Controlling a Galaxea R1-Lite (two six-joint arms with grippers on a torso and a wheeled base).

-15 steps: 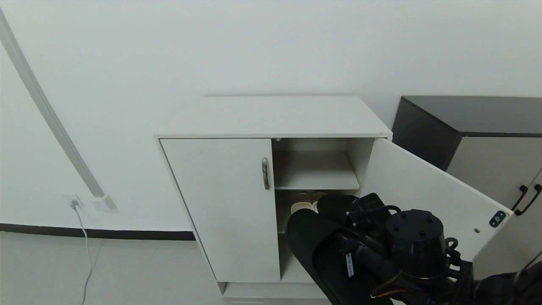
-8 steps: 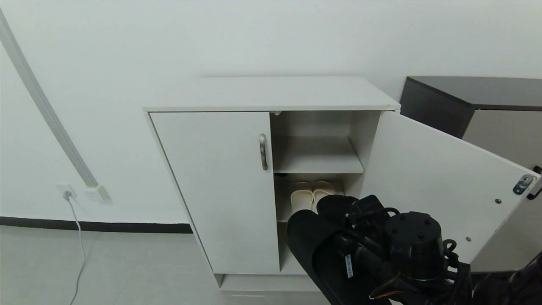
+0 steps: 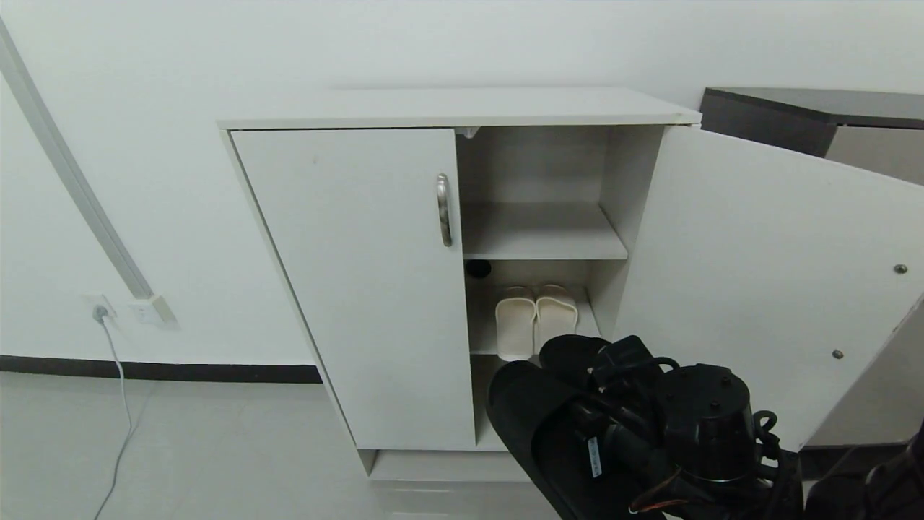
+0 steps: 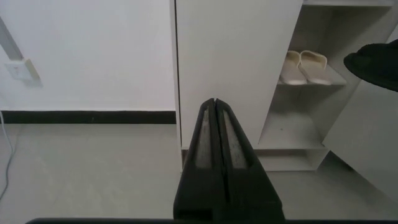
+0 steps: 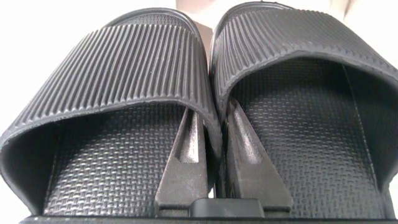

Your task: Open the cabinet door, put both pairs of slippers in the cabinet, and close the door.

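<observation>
the cabinet [image 3: 462,107] stands with its right door [image 3: 758,274] swung wide and its left door [image 3: 354,282] shut. 1 cream pair of slippers [image 3: 535,318] lies on the cabinet's middle shelf. the right gripper [image 5: 217,158] is clamped on the touching inner walls of the 2 black slippers [image 3: 538,404], just in front of the cabinet's open side. the left gripper [image 4: 214,146], fingers pressed together, hangs before the cabinet's shut door.

A plain white wall [image 3: 180,58] is meeting a pale grey floor [image 3: 180,448] along a black skirting strip [image 3: 144,370]. A grey conduit [image 3: 65,166] is slanting down to a small box [image 3: 151,309], beside a socket [image 3: 97,309] whose cable [image 3: 119,404] is trailing to the floor. A dark-topped unit [image 3: 816,108] is standing at the far right.
</observation>
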